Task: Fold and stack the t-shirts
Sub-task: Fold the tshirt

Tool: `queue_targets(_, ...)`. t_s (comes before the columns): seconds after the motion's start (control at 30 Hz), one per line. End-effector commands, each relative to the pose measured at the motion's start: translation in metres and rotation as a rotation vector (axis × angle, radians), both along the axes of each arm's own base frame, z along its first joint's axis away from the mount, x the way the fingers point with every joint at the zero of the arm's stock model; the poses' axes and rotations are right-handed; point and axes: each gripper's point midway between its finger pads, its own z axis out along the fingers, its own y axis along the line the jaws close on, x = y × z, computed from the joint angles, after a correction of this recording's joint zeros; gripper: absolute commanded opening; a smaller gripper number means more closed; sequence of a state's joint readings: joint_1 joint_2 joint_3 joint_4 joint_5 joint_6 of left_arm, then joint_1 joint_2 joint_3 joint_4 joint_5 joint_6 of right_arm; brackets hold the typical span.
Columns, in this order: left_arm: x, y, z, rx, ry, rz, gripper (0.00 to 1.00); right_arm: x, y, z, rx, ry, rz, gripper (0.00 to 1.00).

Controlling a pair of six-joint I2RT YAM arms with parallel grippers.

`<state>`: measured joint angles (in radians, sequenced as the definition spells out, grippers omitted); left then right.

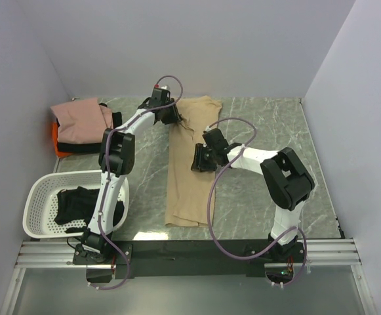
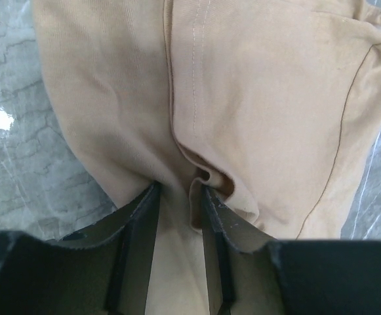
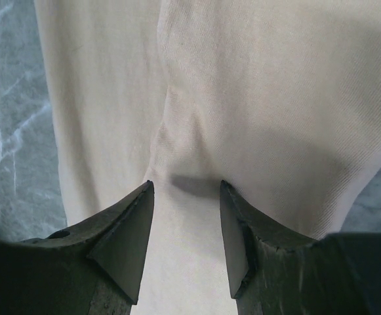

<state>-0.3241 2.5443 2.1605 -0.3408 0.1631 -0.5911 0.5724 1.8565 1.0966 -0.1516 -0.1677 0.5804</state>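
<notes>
A tan t-shirt [image 1: 187, 190] lies folded into a long narrow strip down the middle of the marble table. My left gripper [image 1: 172, 118] is at the strip's far left corner. In the left wrist view its jaws [image 2: 180, 190] stand narrow, part open over a bunched fold of the tan cloth [image 2: 256, 98]. My right gripper [image 1: 200, 159] is at the strip's middle, in from its right edge. There its jaws [image 3: 186, 185] stand wider, with a raised ridge of the tan cloth [image 3: 275, 98] between them. A folded pink t-shirt [image 1: 79, 121] tops a pile at the far left, over black and orange [image 1: 59, 147] ones.
A white perforated basket [image 1: 36, 197] stands at the near left beside the left arm, with a black garment [image 1: 79, 203] in it. White walls close in the table on the left, back and right. The arms' mounting rail runs along the near edge.
</notes>
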Motion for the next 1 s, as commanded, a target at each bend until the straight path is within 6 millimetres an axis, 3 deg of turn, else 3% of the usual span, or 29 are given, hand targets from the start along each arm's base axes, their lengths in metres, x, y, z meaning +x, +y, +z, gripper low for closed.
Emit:
queue_targets(0.0, 0.003, -0.004, 0.004, -0.019, -0.022, -0.027, 0.38, 0.0, -0.019, -0.02, -0.092, 0.041, -0.004, 0.52)
queue_targets(0.13, -0.01, -0.009, 0.026, -0.012, -0.062, -0.042, 0.38, -0.005, -0.022, -0.016, -0.083, 0.033, 0.002, 0.52)
queue_targets(0.17, -0.011, -0.011, 0.037, -0.015, -0.087, -0.042, 0.38, -0.005, -0.022, -0.007, -0.074, 0.009, 0.001, 0.52)
queue_targets(0.23, -0.021, -0.012, 0.068, -0.013, -0.135, -0.035, 0.38, -0.011, -0.025, 0.0, -0.062, -0.013, 0.005, 0.52)
queue_targets(0.27, -0.027, -0.012, 0.095, -0.021, -0.185, -0.036, 0.38, -0.013, -0.022, 0.018, -0.04, -0.053, 0.021, 0.52)
queue_targets(0.33, -0.035, -0.013, 0.121, -0.016, -0.238, -0.022, 0.38, -0.025, -0.021, 0.029, -0.064, -0.092, 0.059, 0.53)
queue_targets(0.37, -0.043, -0.011, 0.126, -0.013, -0.244, -0.018, 0.38, -0.031, -0.021, 0.043, -0.067, -0.12, 0.069, 0.53)
queue_targets(0.4, -0.051, -0.01, 0.158, -0.029, -0.293, -0.016, 0.38, -0.04, -0.019, 0.046, -0.096, -0.14, 0.087, 0.53)
queue_targets(0.43, -0.058, -0.008, 0.166, -0.027, -0.302, -0.011, 0.38, -0.048, -0.02, 0.047, -0.11, -0.143, 0.096, 0.53)
queue_targets(0.47, -0.069, 0.0, 0.155, -0.008, -0.271, 0.015, 0.38, -0.055, -0.022, 0.053, -0.117, -0.156, 0.098, 0.53)
queue_targets(0.5, -0.084, 0.003, 0.178, -0.019, -0.296, 0.027, 0.38, -0.06, -0.025, 0.054, -0.136, -0.165, 0.084, 0.53)
queue_targets(0.53, -0.094, 0.006, 0.176, -0.017, -0.287, 0.037, 0.38, -0.073, -0.026, 0.047, -0.149, -0.151, 0.095, 0.53)
queue_targets(0.57, -0.12, 0.01, 0.166, -0.021, -0.251, 0.041, 0.38, -0.079, -0.028, 0.051, -0.139, -0.156, 0.08, 0.53)
queue_targets(0.63, -0.143, 0.018, 0.15, -0.007, -0.219, 0.067, 0.38, -0.098, -0.034, 0.039, -0.161, -0.14, 0.077, 0.53)
queue_targets(0.77, -0.217, 0.034, 0.096, 0.024, -0.082, 0.091, 0.38, -0.13, -0.032, 0.044, -0.131, -0.144, 0.074, 0.53)
queue_targets(0.97, -0.303, 0.031, 0.054, 0.045, 0.009, 0.054, 0.37, -0.166, -0.024, 0.049, -0.112, -0.152, 0.116, 0.53)
